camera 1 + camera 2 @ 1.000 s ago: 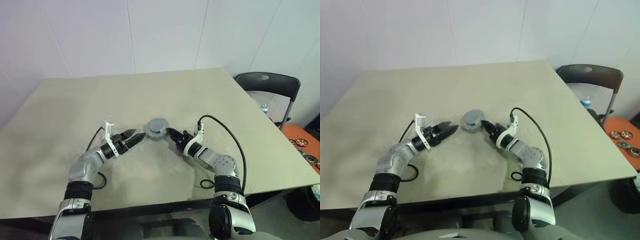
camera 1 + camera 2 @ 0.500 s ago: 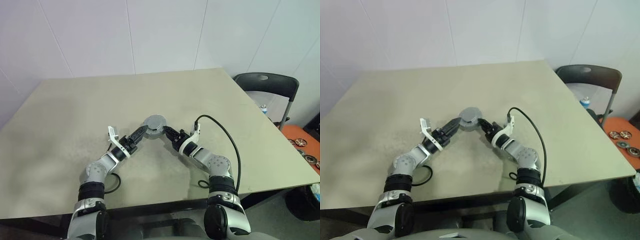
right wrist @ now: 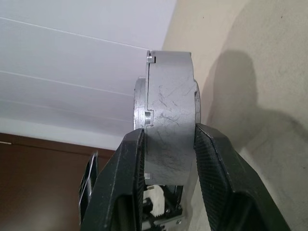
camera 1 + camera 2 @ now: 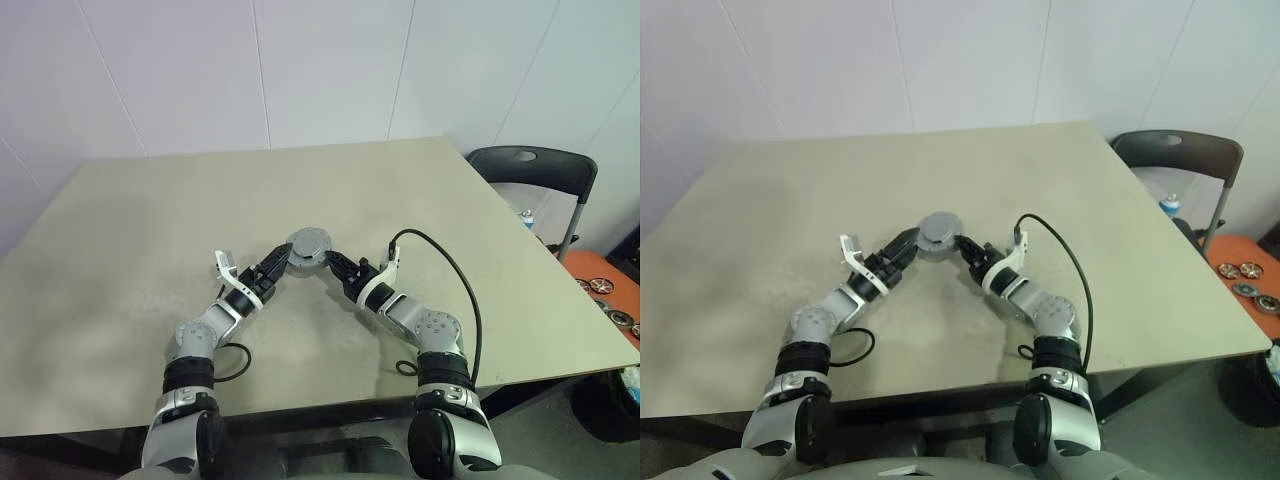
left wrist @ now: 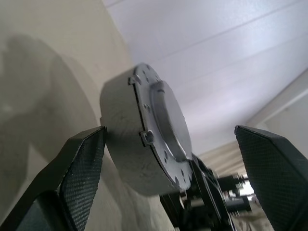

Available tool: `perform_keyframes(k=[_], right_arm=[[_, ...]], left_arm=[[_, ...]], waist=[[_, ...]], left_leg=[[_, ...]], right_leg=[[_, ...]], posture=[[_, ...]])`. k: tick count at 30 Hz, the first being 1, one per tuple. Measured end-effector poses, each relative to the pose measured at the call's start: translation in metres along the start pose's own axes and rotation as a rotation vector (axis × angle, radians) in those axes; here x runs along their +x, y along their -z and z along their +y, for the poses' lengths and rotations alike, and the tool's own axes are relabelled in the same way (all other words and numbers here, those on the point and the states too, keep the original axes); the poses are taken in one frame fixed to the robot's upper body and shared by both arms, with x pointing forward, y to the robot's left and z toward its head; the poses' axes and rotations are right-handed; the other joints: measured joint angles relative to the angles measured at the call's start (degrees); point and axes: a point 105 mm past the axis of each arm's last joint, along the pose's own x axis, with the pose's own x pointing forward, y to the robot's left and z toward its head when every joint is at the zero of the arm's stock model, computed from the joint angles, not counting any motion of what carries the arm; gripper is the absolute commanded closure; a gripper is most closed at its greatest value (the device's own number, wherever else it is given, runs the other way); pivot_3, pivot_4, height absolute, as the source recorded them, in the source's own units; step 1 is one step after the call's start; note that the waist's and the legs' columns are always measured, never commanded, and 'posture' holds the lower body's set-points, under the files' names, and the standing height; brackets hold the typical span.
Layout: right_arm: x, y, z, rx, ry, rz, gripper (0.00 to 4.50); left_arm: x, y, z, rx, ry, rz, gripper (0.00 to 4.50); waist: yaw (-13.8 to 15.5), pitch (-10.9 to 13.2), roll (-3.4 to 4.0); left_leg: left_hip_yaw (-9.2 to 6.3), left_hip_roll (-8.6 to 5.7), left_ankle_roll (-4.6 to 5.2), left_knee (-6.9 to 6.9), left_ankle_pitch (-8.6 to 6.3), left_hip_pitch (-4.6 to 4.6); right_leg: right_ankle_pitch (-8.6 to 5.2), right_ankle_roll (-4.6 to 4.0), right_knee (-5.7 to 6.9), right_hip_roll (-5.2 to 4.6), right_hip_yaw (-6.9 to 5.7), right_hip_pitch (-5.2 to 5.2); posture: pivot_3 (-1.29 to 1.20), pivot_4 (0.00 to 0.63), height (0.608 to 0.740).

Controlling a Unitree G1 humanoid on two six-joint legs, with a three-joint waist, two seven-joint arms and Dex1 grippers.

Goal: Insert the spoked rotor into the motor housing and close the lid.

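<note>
In the left eye view, the motor housing (image 4: 309,245) with the lid (image 4: 311,240) on top sits as one grey round body near the middle of the beige table (image 4: 120,230), held just above it. The right gripper (image 4: 331,262) comes in from the near right and has the housing at its fingertips; the left gripper (image 4: 279,262) reaches in from the near left, its tips at the housing's left edge. A black chair (image 4: 535,170) stands past the table's far right corner.

The right eye view gives the same layout, the housing between the two grippers.

In the left wrist view, the left fingers (image 5: 84,163) stand spread wide. One pad is just beside the housing's grey wall (contact cannot be told), the other well apart from it. The lid faces the far pad, seated flush on the body.

In the right wrist view, the right fingers (image 3: 127,178) are clamped on the housing, one on each flat face, the seam of the lid visible along the rim.
</note>
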Motion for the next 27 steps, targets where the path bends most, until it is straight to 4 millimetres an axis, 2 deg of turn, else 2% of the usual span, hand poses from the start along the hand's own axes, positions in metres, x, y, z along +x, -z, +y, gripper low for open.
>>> perform_keyframes(k=[6,9,12,15,17,27], right_arm=[[0.003,0.01,0.002,-0.006,-0.007,0.048,3.3],[0.003,0.011,0.002,-0.005,-0.007,0.051,3.3],[0.003,0.011,0.002,-0.003,-0.009,0.05,3.3],[0.003,0.01,0.004,-0.001,-0.023,0.047,3.3],[0.002,0.01,0.003,0.003,-0.026,0.043,3.3],[0.003,0.011,0.013,0.012,-0.098,0.049,3.3]], left_arm=[[0.022,0.012,0.003,-0.038,0.004,0.009,0.0],[0.027,0.015,0.003,-0.043,0.012,0.021,0.0],[0.027,0.012,0.005,-0.043,0.009,0.004,0.58],[0.026,0.01,0.007,-0.048,0.003,-0.009,1.57],[0.026,0.008,0.005,-0.062,0.025,-0.023,2.02],[0.02,0.002,-0.013,-0.1,0.134,-0.04,2.26]], waist=[[0.3,0.0,0.0],[0.3,0.0,0.0],[0.3,0.0,-0.01],[0.0,0.0,-0.01],[0.0,0.0,0.0],[-0.1,0.0,-0.01]], left_leg=[[-0.01,-0.03,0.0,0.05,0.0,-0.02],[-0.01,-0.04,0.0,0.06,0.0,-0.01],[-0.01,-0.03,0.0,0.06,0.0,-0.01],[-0.01,-0.03,0.0,0.05,0.0,0.01],[-0.01,-0.02,0.0,0.05,0.0,0.0],[-0.01,-0.02,0.01,0.05,0.0,-0.02]], right_leg=[[0.01,0.02,0.0,-0.03,-0.02,0.03],[0.02,0.03,0.0,-0.03,-0.02,0.04],[0.03,0.04,0.0,-0.04,-0.01,0.03],[0.03,0.04,0.01,-0.03,-0.01,0.03],[0.03,0.04,0.02,-0.02,-0.01,0.02],[0.03,0.04,0.02,-0.03,0.0,0.01]], posture=[[0.0,0.0,0.74],[0.0,0.0,0.74],[0.0,0.0,0.74],[0.0,0.0,0.74],[0.0,0.0,0.74],[0.0,0.0,0.74]])
